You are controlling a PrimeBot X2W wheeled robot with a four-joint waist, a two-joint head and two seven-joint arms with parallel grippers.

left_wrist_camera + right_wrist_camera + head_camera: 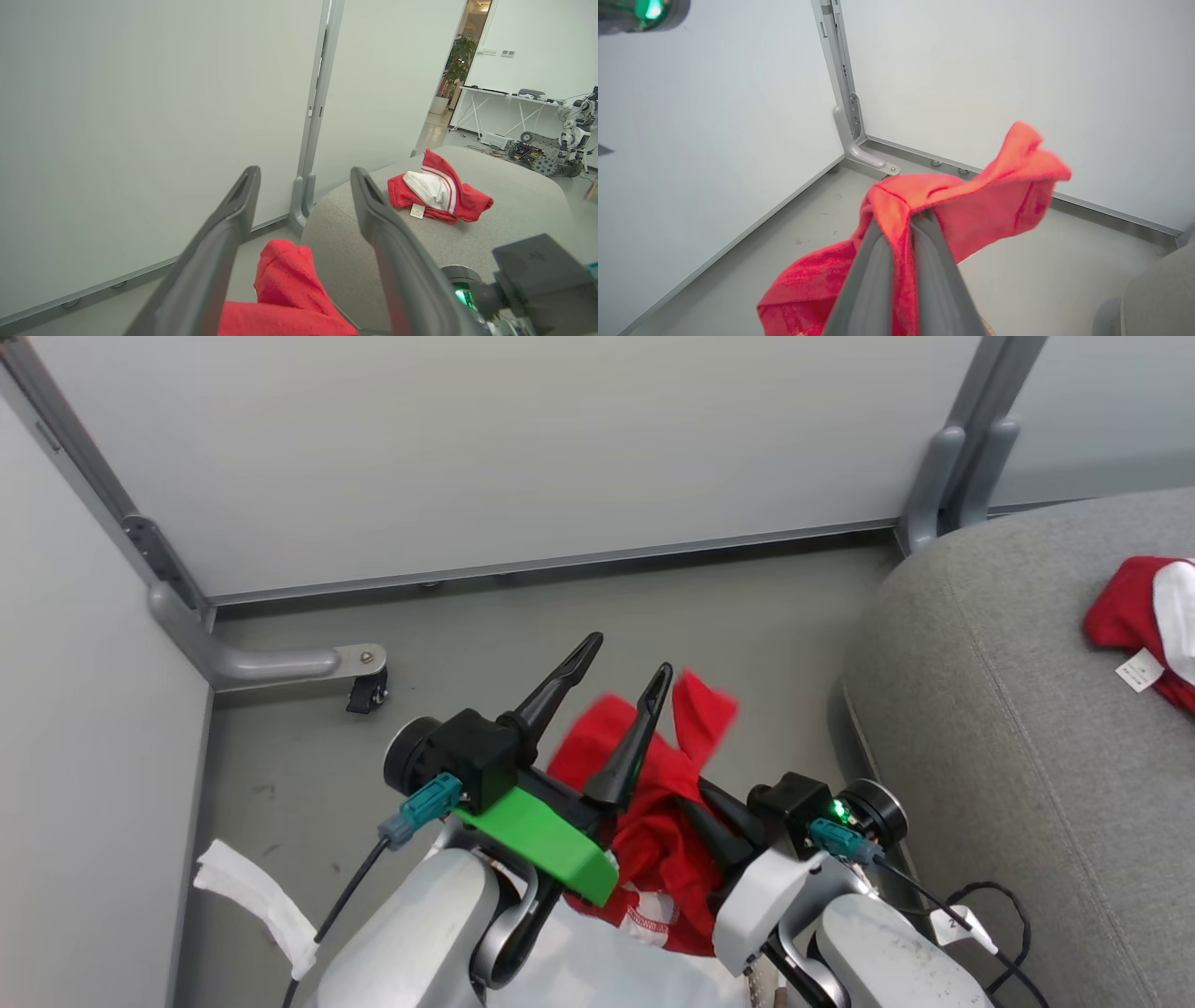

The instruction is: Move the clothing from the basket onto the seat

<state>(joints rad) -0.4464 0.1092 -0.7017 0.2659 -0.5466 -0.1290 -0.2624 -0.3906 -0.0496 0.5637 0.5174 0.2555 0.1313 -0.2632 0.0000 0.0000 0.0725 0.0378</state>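
**Two garments: one on the seat, one clamped in my right jaws**

1. Right gripper (695,795). My jaws are pressed together on a fold of the red garment (653,821). In the right wrist view the cloth wraps over both fingers of the right gripper (901,219), and a loose flap of the red garment (994,196) stands out beyond the tips. The rest hangs down below them. I judge the grip to be near an edge, so that the bulk trails freely and can be laid down without bunching.

2. Left gripper (628,655). My jaws stand wide apart and clamp nothing. In the left wrist view a peak of the red garment (285,275) rises in the gap between the two fingers of the left gripper (303,175), low down near their roots. I cannot tell whether it touches either finger. The load appears to rest on the right grip alone.

3. Position. The held garment hangs over the grey floor (523,616), beside the seat (990,728) and not yet above it.

4. Destination. A second red garment (439,193) with white panels and a white tag (416,211) already lies on the seat (514,224), well apart from both grippers. I judge the task to be partly done. The carry calls for a move to my right, with the cloth lifted clear of the cushion's edge.
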